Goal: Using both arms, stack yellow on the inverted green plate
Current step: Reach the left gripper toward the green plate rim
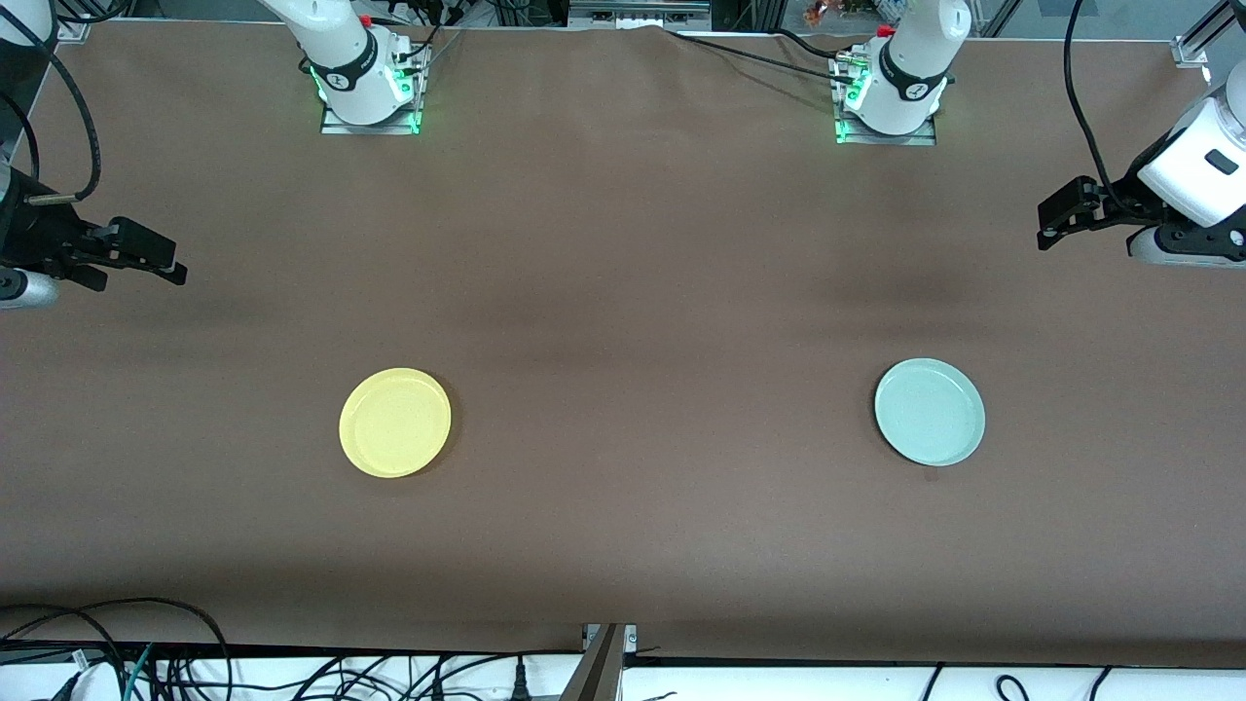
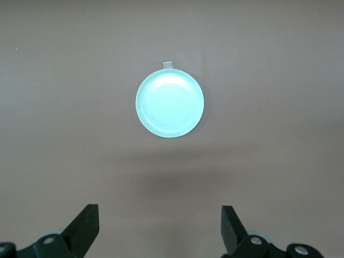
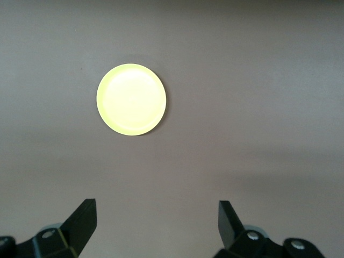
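Robotics lab: bolted arm bases (image 1: 368,92), loose cables (image 1: 146,662).

Front camera high; wrist cameras face table (image 1: 623,292).

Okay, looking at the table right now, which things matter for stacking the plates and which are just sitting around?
For the job:
- yellow plate, toward the right arm's end of the table
- green plate, toward the left arm's end
- right gripper, open, waiting up over the table's edge
- left gripper, open, waiting likewise

Just lying about:
- loose cables along the table's edge nearest the camera
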Controlling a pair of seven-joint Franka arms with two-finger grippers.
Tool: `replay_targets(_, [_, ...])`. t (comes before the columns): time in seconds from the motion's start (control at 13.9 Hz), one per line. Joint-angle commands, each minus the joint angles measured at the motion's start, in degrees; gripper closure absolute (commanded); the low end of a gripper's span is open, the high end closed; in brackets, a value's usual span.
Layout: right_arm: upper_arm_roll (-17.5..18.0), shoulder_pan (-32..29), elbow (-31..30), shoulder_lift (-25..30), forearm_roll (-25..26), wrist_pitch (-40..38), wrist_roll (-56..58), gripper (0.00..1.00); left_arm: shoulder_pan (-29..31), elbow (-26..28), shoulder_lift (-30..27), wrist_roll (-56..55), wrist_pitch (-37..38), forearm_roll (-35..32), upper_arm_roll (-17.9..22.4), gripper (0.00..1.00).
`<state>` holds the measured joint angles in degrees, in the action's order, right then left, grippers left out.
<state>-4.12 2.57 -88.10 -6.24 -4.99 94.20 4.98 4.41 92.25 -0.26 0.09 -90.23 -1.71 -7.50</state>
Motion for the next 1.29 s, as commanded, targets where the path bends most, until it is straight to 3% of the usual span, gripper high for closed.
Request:
replay_targets(0.0, [-0.01,0.15,-0.59,0.27,-0.2,0.63,0.64,0.0,0.25,-1.63,0.7,1.22,0.67,-0.48,-0.06,0.0])
replay_targets(0.57, [-0.01,0.15,-0.59,0.18,-0.2,0.63,0.64,0.0,0.78,-1.29,5.0,0.44,1.46,-1.36,0.03,0.0])
replay_targets(0.72, [0.07,0.15,-0.59,0.18,-0.29,0.63,0.64,0.0,0.69,-1.98,9.9,1.14,0.85,-1.45,-0.06,0.0])
replay_targets(1.22, [0.07,0.68,-0.67,-1.22,-0.37,1.68,0.64,0.0,1.65,-3.04,24.85,9.39,-21.45,-5.05,0.12,0.0])
